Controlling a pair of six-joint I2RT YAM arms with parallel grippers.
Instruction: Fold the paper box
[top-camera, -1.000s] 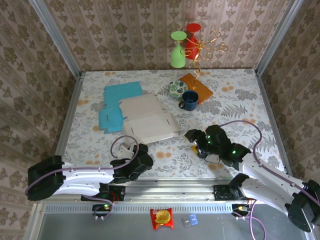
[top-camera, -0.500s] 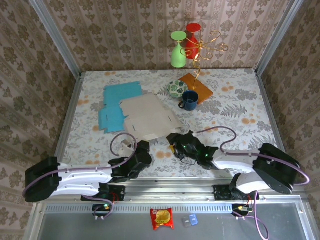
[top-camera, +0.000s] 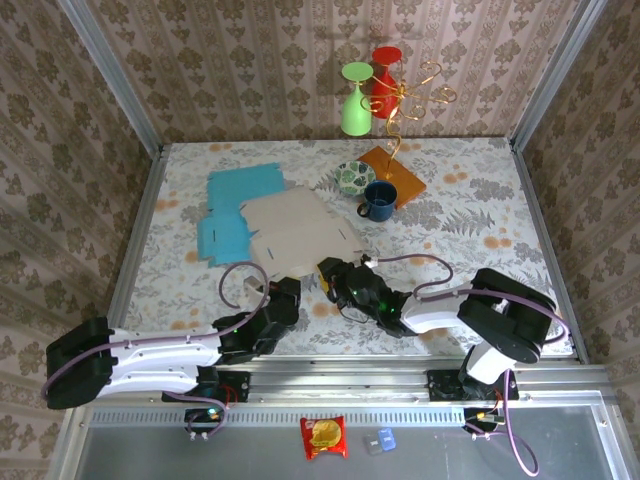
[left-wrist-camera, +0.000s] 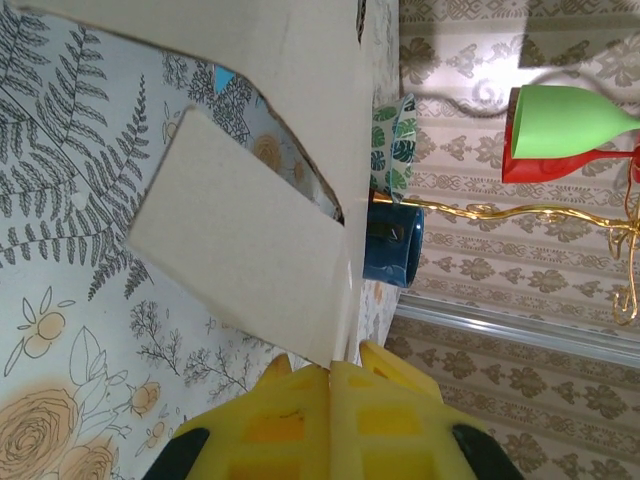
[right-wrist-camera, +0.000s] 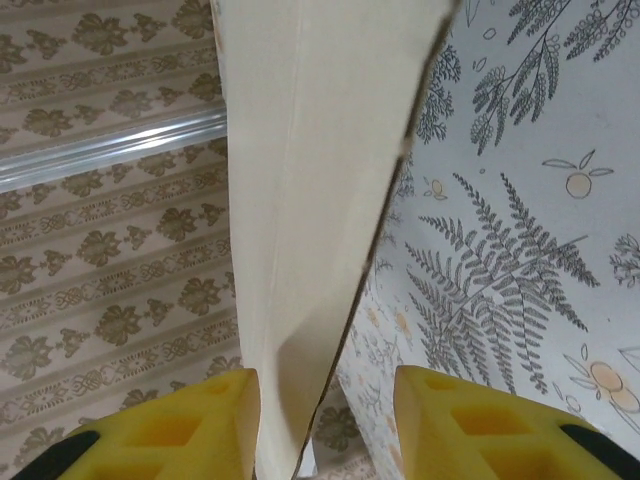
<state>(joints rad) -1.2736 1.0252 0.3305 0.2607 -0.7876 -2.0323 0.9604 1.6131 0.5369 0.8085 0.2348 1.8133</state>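
Observation:
The cream paper box lies unfolded in the middle of the table, its near edge raised. My left gripper is at the box's near left edge. In the left wrist view its yellow fingers are pressed together, the left gripper shut on the edge of a paper box flap. My right gripper is at the near right corner. In the right wrist view a panel of the paper box stands between the jaws of the right gripper, against the left finger, with a gap to the right finger.
A flat blue cardboard sheet lies left of the box, partly under it. Behind the box stand a blue mug and a patterned bowl. An orange base carries a gold wire stand with a green and a red glass.
My right arm has swung left from the table's right side to the box's near right corner, and its jaws have narrowed around the panel. The box's near edge has risen. The left gripper stayed shut.

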